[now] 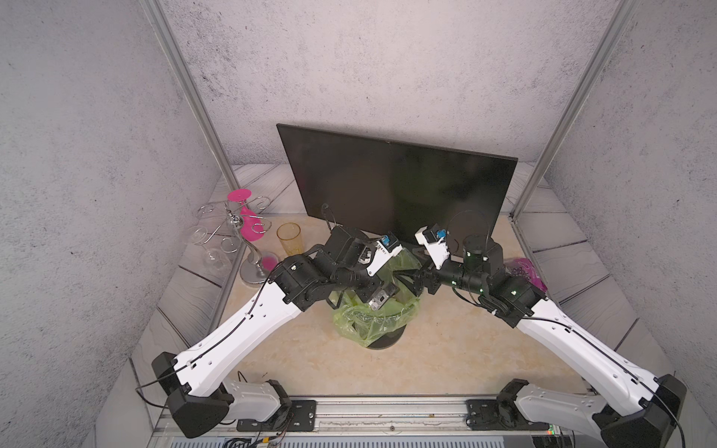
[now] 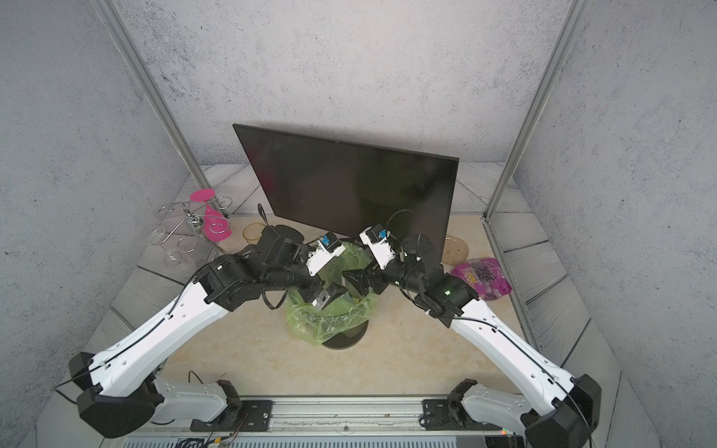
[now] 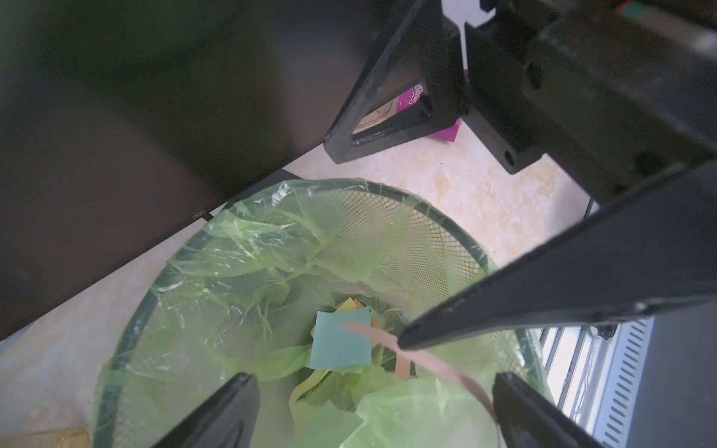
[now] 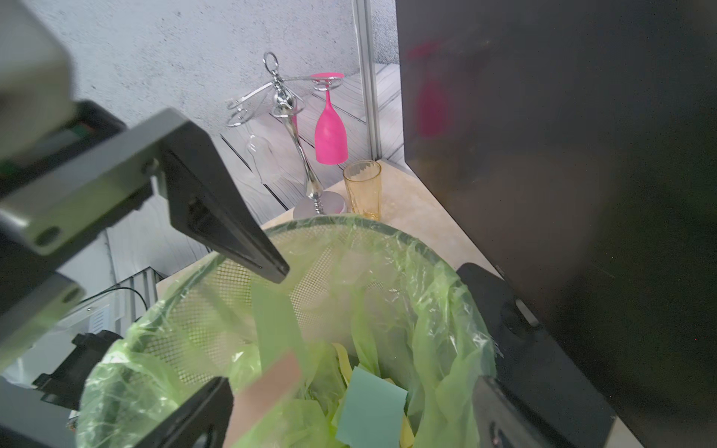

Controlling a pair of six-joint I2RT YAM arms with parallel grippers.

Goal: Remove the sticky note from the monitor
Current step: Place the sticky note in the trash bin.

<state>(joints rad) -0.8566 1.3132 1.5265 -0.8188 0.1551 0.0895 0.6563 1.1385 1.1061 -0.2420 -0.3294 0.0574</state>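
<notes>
The left gripper (image 3: 372, 380) is pictured with its jaws spread wide above the mouth of a mesh bin (image 3: 423, 248). The right gripper (image 4: 353, 384) is likewise parted just beside it, over the same opening. A salmon sticky note (image 4: 267, 391) is seen at the tip of one right-gripper finger, inside the bin's rim. Whether it is clinging to that finger or loose in the air cannot be told, and it is clamped by neither pair of jaws. Below it, a teal note (image 3: 339, 341) and yellow scraps are gathered at the bottom of the green liner (image 1: 361, 322) with which the bin is fitted. The bin is set on the pale table (image 1: 446, 349) directly in front of the monitor (image 1: 395, 182), whose dark screen is turned towards the arms. The monitor's black stand base is placed just beside the bin. A yellow tumbler (image 1: 289, 238) and a chrome glass rack (image 1: 252, 273), hung with an upturned pink glass (image 4: 329, 135), are ranged to the robot's left. A purple packet (image 2: 483, 279) is laid to its right.
</notes>
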